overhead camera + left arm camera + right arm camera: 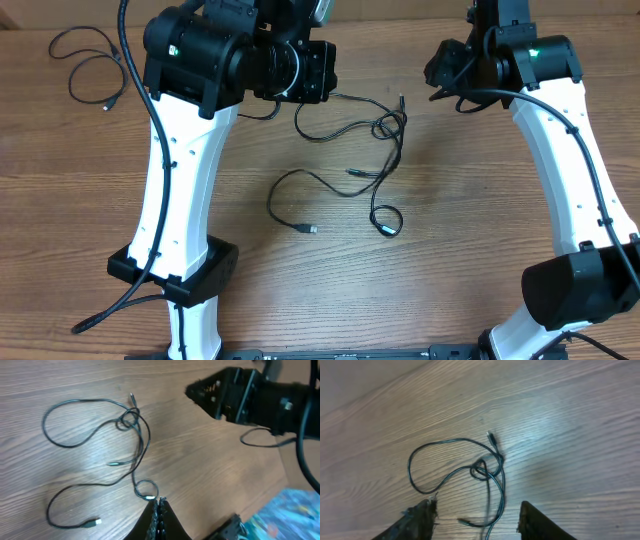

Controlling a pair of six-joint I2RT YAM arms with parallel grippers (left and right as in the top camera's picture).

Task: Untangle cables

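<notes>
At the lower edge of the overhead frame: bases of the left arm (185, 200) and right arm (575, 150), white shells with black joints, on a wood-grain table (450, 270). Just above, centre frame: cables (388, 124), thin and black, lying flat on the table. Silvery plug end (311, 229) at lower centre, small closed loop (386, 220) to its right. Strands rising from there to a knot (481, 470) right of centre, one plug (401, 100) pointing up past it. Upper centre: left gripper (159, 506), pinched shut tip to tip in the left wrist view, just beside the small loop in that frame; contact with it not discernible. Upper right: right gripper (477, 515), fingers (417, 520) parted wide, raised off the table, gripping nothing, knot lying ahead of the fingertips. Upper left corner, well apart from the rest: second cable (85, 60), loose, curled in loops.
</notes>
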